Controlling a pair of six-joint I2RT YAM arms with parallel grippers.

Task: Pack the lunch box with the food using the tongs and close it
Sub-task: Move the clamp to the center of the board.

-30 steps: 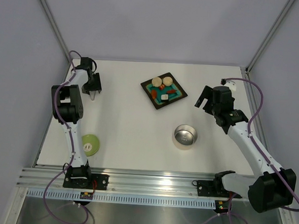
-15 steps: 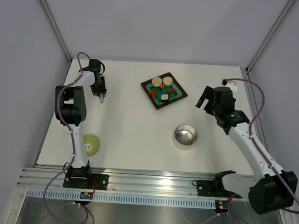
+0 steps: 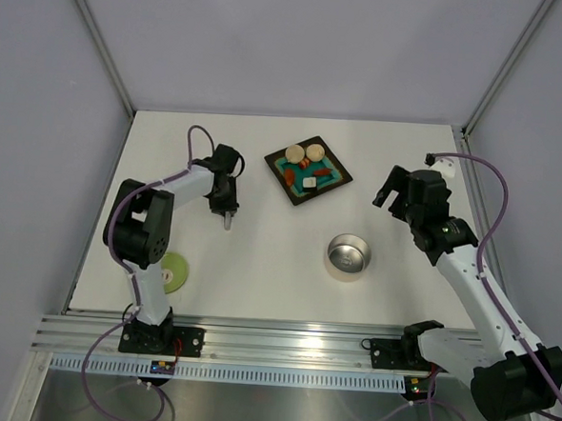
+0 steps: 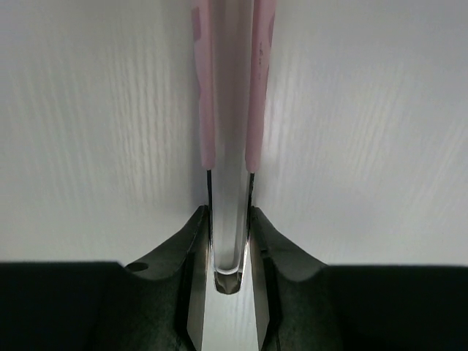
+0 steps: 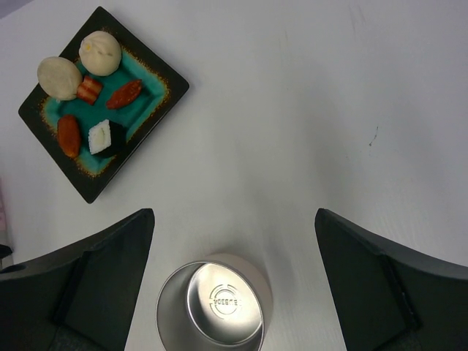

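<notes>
My left gripper point(image 3: 227, 207) is shut on the tongs point(image 3: 228, 223), left of the tray. In the left wrist view the slim tongs point(image 4: 230, 146), with pink arms, run straight up from between my jaws point(image 4: 229, 219) over bare table. The lunch box point(image 3: 348, 256), a round steel tin, stands open and empty. Its pale green lid point(image 3: 172, 273) lies near the left arm's base. The food point(image 3: 306, 166) sits on the teal tray: beige balls point(image 5: 58, 77), red-orange bits point(image 5: 126, 93) and a white block point(image 5: 99, 135). My right gripper point(image 3: 389, 191) hangs open behind and to the right of the tin point(image 5: 212, 307), holding nothing.
The square dark-rimmed teal tray point(image 3: 287, 189) sits at the back centre of the white table. Grey walls and metal posts close in the back and sides. An aluminium rail runs along the near edge by the arm bases.
My left gripper closed on the tongs at the far left and carried them right, toward the tray. The right arm shifted slightly to the right, its jaws still wide.
</notes>
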